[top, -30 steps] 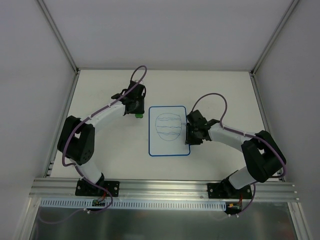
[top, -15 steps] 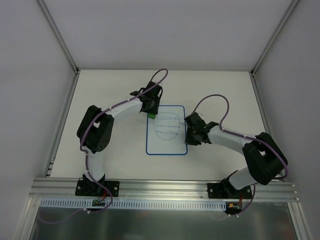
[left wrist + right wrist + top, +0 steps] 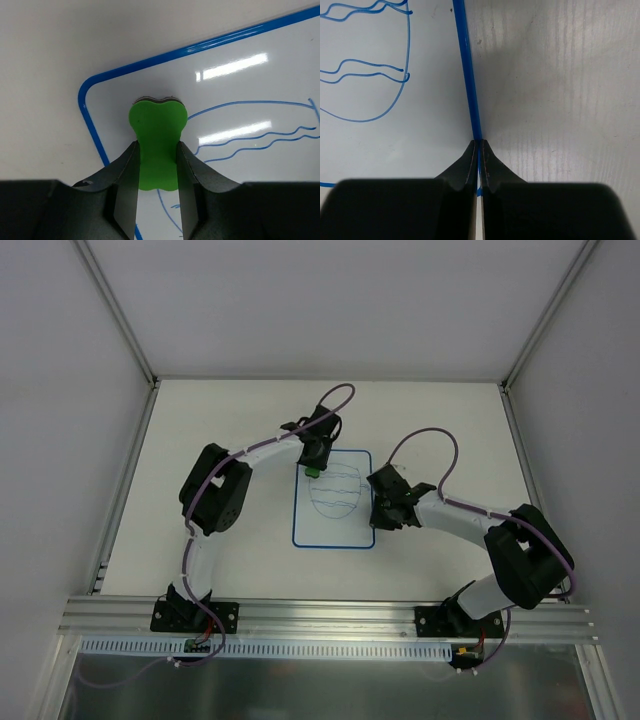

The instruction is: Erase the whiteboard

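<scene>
Moved onto the whiteboard (image 3: 240,90) corner, my left fingers (image 3: 125,190) clamp the green eraser (image 3: 158,125); right fingers (image 3: 467,167) pressed together at its edge; scribbles (image 3: 250,137) beside remain unerased.

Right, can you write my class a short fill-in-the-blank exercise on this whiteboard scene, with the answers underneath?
1. The left gripper is shut on a ____ eraser.
2. The eraser sits at a rounded ____ of the whiteboard.
3. The right gripper is shut on the whiteboard's thin ____ border.
4. The scribbles form a circle crossed by wavy ____.

Answers: green; corner; blue; lines
</scene>
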You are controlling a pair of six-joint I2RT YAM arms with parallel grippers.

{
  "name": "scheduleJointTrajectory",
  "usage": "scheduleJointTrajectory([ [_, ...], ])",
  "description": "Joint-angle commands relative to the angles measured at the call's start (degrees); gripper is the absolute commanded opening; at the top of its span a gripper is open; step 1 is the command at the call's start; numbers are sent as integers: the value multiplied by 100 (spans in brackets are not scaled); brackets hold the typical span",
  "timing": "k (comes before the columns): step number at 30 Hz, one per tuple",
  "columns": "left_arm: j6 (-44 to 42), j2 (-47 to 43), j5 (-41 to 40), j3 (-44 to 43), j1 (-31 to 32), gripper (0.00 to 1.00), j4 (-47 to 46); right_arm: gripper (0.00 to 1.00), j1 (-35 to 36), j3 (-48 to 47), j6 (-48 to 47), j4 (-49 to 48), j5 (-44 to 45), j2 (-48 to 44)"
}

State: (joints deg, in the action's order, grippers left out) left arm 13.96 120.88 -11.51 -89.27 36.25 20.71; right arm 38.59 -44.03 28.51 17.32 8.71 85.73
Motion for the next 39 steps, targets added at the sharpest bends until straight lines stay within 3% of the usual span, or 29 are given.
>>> scheduleJointTrajectory([
  [1,-16,515,43,-387,364,0,301,0,17,-62,14,509,456,102],
  [9,318,902,658,-732,787,0,592,0,17,-88,5,571,421,92],
  [12,415,832,214,-627,778,0,653,0,8,-132,5,571,342,259],
  [21,389,612,-378,-398,-65,0,1066,0,8,-281,-83,553,210,532],
  [27,-42,823,-537,-670,-136,0,1374,0,0,-325,-127,544,131,629],
  [30,-112,858,-196,-705,-127,0,1593,0,0,-334,-144,553,140,629],
  [33,-95,745,-54,-469,-4,0,1760,0,-9,-343,-153,536,122,655],
  [39,441,17,544,805,251,0,1779,0,-27,-334,-153,518,105,664],
])
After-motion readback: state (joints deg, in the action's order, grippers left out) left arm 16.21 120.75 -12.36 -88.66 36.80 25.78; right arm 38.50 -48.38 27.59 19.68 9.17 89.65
